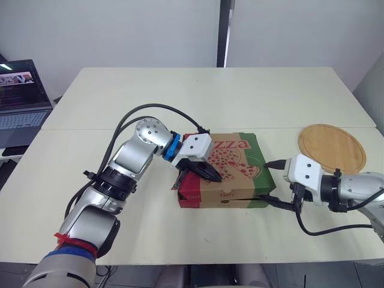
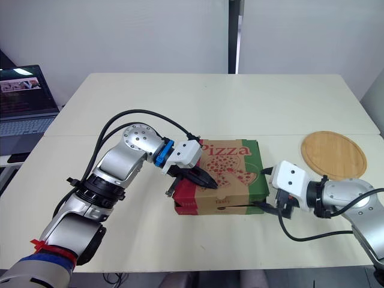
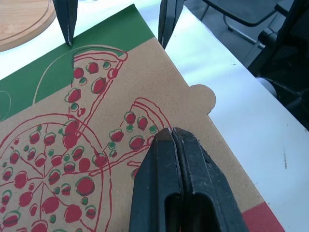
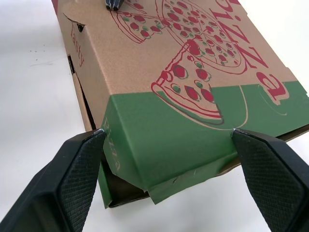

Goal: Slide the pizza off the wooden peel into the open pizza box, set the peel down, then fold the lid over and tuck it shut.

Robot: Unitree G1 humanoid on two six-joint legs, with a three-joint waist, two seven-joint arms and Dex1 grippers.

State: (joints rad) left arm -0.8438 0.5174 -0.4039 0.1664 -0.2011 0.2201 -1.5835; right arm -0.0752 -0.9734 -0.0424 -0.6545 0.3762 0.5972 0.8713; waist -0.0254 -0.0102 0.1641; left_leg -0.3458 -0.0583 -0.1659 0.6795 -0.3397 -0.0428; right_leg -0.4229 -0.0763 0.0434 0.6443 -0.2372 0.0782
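- The pizza box sits near the middle of the table with its lid folded down. The lid hides whatever is inside.
- The wooden peel lies flat on the table at about 2 o'clock from the box, apart from it. We judge that step done.
- The left gripper has its fingers pressed together, holding nothing, and its tips bear down on the lid toward the 8 o'clock corner.
- The right gripper is spread wide at the box's 3 o'clock side, one finger at the front face, the other about midway along the green edge and neither clamping.
- The green side flap hangs outside the box wall, creased along its lower edge. The round tab on the front edge also sticks out.
- Risk, in our judgement: pushing the right gripper inward may crumple the flap further rather than tuck it, since its edge is not lined up with the slot.
- Risk: too little downward hold lets the box slide toward 9 o'clock, and too much may dent the lid.
- Risk: lifting the left gripper early may let the lid spring open.
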